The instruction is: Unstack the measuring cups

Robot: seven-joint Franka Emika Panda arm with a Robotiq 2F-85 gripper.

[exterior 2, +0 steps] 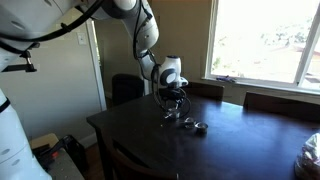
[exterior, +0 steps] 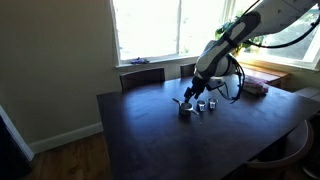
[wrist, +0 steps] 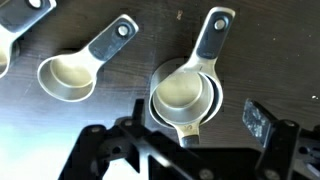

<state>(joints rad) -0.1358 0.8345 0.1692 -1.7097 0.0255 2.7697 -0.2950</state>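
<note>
The measuring cups are small shiny silver cups with dark handles on the dark table [exterior: 150, 130]. In the wrist view two nested cups [wrist: 185, 95] sit in the middle, one handle pointing up and one down toward me. A single cup [wrist: 68, 75] lies to their left, and part of another [wrist: 15, 15] shows at the top left. In both exterior views the cups form a small cluster [exterior: 200, 105] [exterior 2: 188, 123]. My gripper [wrist: 195, 125] is open just above the nested pair, its fingers either side of the lower handle, touching nothing. It also shows in both exterior views [exterior: 188, 97] [exterior 2: 172, 105].
A crumpled pinkish-white bag [exterior: 255, 88] lies on the table beyond the cups. Chairs [exterior: 142, 76] stand along the window side, and another chair [exterior 2: 135, 165] at the near edge. A pale object [exterior 2: 312, 155] sits at the table's corner.
</note>
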